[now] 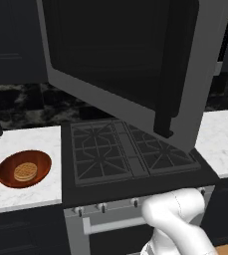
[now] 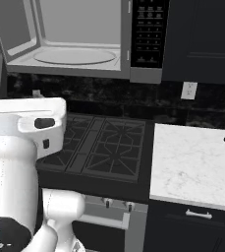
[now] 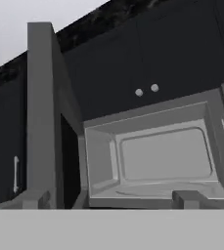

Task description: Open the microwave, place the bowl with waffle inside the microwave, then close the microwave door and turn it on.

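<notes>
We see the bowl [image 1: 24, 169] as glossy reddish wood, left of the matt black stove [image 1: 130, 149]; the counter [image 1: 23, 194] beside that stove looks like smooth white marble.

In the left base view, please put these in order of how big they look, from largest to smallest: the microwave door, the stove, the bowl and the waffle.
1. microwave door, swung open toward the camera, so nearness enlarges it.
2. stove, clearly smaller in the picture.
3. bowl.
4. waffle, lying inside the bowl.

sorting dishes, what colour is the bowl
Glossy reddish-brown bowl, clearest in the left base view.
</notes>
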Robot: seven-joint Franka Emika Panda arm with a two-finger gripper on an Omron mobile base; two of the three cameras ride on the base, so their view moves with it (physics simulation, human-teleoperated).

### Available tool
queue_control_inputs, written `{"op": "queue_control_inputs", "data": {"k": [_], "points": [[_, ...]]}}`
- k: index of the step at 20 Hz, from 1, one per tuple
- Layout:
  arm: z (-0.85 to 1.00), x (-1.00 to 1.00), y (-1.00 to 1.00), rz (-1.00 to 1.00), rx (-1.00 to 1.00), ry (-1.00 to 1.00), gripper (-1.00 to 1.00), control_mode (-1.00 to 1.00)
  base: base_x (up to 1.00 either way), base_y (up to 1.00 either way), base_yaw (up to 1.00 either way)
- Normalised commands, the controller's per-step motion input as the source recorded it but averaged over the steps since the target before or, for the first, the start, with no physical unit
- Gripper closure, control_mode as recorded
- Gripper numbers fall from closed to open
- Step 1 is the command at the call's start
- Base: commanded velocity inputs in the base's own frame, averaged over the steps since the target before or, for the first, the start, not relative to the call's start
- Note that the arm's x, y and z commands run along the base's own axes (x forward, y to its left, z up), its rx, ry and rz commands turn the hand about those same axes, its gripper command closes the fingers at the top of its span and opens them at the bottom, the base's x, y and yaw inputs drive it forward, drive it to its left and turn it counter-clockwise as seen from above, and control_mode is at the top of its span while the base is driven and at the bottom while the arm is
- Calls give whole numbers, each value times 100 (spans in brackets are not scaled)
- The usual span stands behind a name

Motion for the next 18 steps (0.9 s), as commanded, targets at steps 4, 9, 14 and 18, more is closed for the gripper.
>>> {"op": "queue_control_inputs", "data": {"k": [4,9,14,18], "points": [[-7,89,7,46,5,18,-100,-100,0,0,0],[-8,56,15,30,0,0,-100,-100,0,0,0],[-6,38,75,35,0,9,-100,-100,0,0,0],[-1,23,100,31,-3,14,-100,-100,0,0,0]]}}
